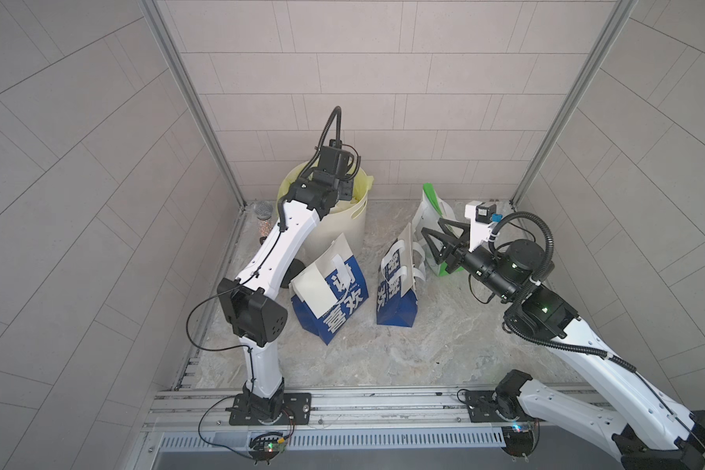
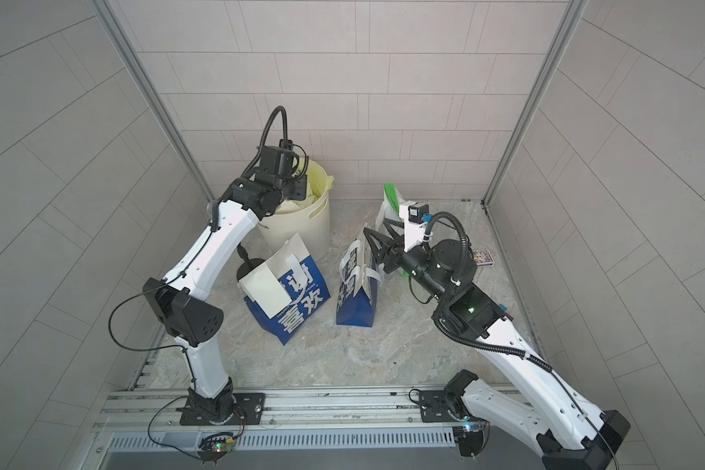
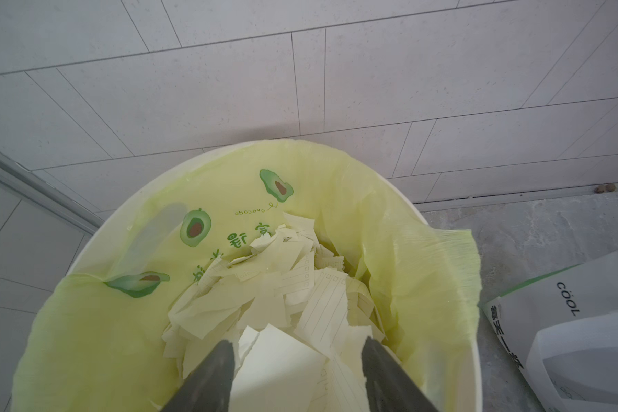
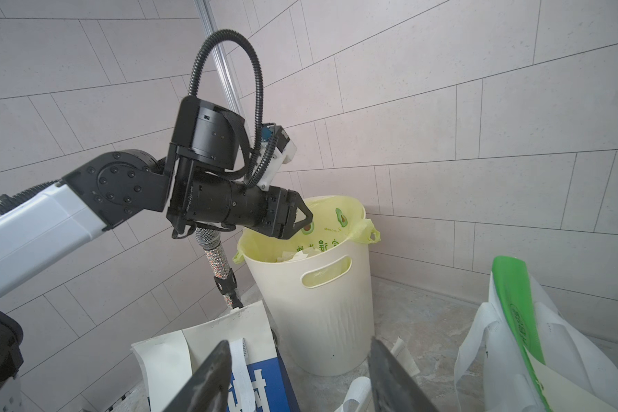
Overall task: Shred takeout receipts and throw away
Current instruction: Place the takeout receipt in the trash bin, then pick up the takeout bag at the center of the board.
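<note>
While the left gripper (image 3: 298, 340) hangs spread over the bin (image 4: 318, 321), the scrap (image 3: 282, 360) between could cling; the right gripper (image 4: 299, 340), wide and empty, might snag bag straps (image 1: 401, 260).

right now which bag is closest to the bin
The blue bag showing big white characters: its white top end lies right by the bin. The other blue bag and the green-and-white bag sit farther off.

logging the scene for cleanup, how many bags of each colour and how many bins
blue bags: 2
green-and-white bag: 1
bin: 1
total: 4
</note>
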Robot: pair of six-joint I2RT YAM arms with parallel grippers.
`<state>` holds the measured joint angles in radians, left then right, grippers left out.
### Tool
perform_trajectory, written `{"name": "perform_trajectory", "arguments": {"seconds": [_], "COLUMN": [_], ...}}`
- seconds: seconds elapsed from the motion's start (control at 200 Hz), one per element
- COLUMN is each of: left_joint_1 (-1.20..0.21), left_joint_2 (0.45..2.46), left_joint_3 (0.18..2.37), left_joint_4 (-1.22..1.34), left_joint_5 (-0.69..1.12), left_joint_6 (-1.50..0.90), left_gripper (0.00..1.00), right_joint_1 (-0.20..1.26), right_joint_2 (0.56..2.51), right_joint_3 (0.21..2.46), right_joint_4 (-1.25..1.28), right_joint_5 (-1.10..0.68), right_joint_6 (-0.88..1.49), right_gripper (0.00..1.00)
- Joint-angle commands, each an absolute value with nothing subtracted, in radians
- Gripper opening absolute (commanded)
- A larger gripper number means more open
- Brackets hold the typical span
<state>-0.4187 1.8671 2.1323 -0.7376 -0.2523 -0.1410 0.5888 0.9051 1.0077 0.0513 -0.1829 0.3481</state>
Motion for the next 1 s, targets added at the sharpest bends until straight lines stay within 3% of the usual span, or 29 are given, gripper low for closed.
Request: {"name": "perform_trajectory", "arguments": {"seconds": [0.0, 0.235, 0.385, 0.52, 0.796, 0.996], "left_joint_1": [-0.417, -0.417, -0.417, -0.417, -0.422, -0.421], "left_joint_2": [1.75, 1.507, 1.366, 1.316, 1.415, 1.545], "left_joint_3": [2.146, 1.896, 1.725, 1.649, 1.673, 1.743], "left_joint_4": [-0.771, -0.88, -1.003, -1.097, -1.135, -1.139], "left_joint_5": [-0.204, -0.001, 0.071, 0.115, 0.162, 0.102], "left_joint_6": [-0.135, -0.132, -0.135, -0.148, -0.082, -0.002], "left_gripper": [0.65, 0.65, 0.76, 0.79, 0.81, 0.69], "right_joint_1": [0.588, 0.588, 0.588, 0.588, 0.588, 0.588], "right_joint_2": [0.895, 0.919, 0.954, 0.983, 1.002, 0.998], "right_joint_3": [1.001, 1.014, 1.001, 0.987, 0.999, 1.019], "right_joint_4": [0.057, 0.054, 0.088, 0.134, 0.143, 0.112], "right_joint_5": [-0.19, -0.226, -0.265, -0.281, -0.304, -0.298], "right_joint_6": [0.352, 0.352, 0.385, 0.415, 0.414, 0.401], "right_gripper": [0.61, 0.61, 0.61, 0.61, 0.6, 0.6]}}
